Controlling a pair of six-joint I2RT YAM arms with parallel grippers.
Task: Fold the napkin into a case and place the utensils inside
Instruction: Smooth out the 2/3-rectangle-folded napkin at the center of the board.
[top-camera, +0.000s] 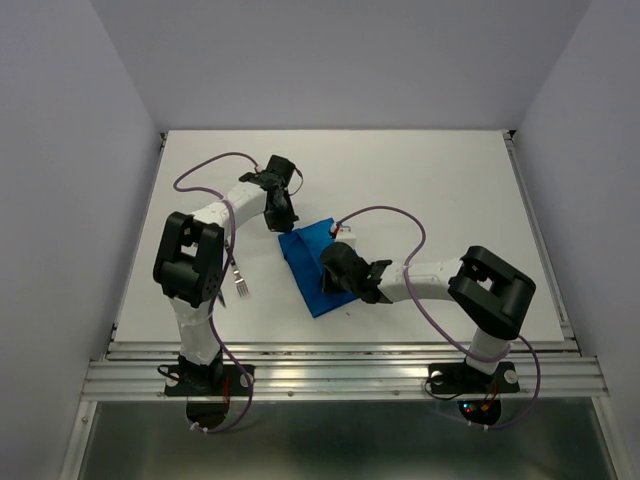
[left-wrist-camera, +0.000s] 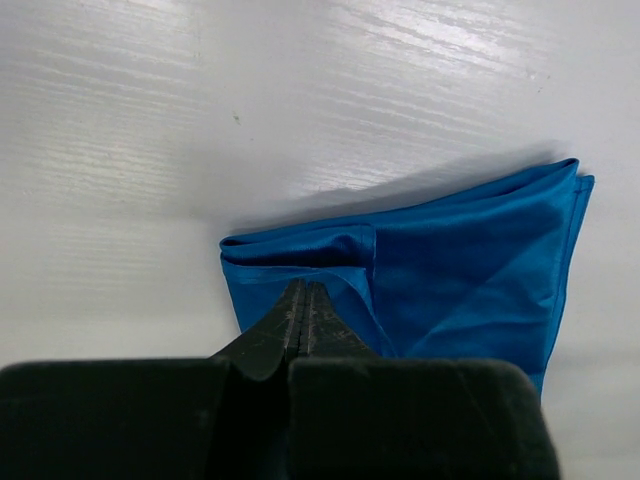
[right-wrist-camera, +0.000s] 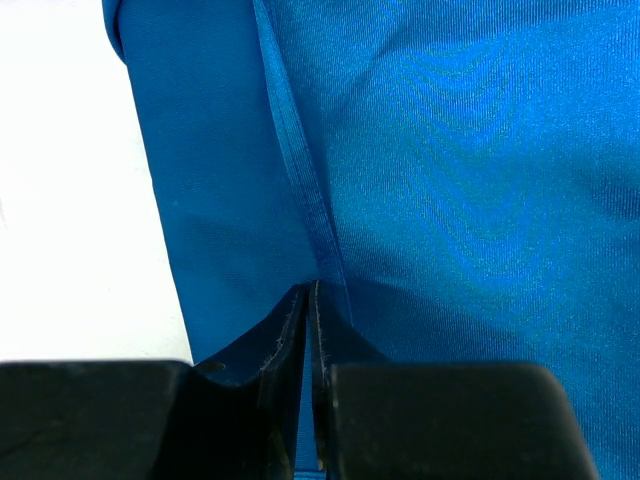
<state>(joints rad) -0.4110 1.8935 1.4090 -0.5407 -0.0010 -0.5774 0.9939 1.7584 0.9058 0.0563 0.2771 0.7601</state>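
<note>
napkin (top-camera: 303, 268): bright blue, folded to a broad rectangle, lying at table (top-camera: 420, 180) centre, long axis from 11 to 5 o'clock. likely light, limp and slick; apt to slide on the smooth top and to spring open at the creases. best taken at a hemmed edge or corner, pinched through all layers.
left gripper (left-wrist-camera: 303, 297): at the 11 o'clock corner, fingers pressed fully together over a turned-back flap; cloth between them or not, cannot tell.
right gripper (right-wrist-camera: 307, 297): near the middle of the napkin, fingers nearly together, pinching a hem ridge, blue showing in the slit.
fork (top-camera: 241, 289): on the bare top at 8 o'clock of the napkin, apart from it.
</note>
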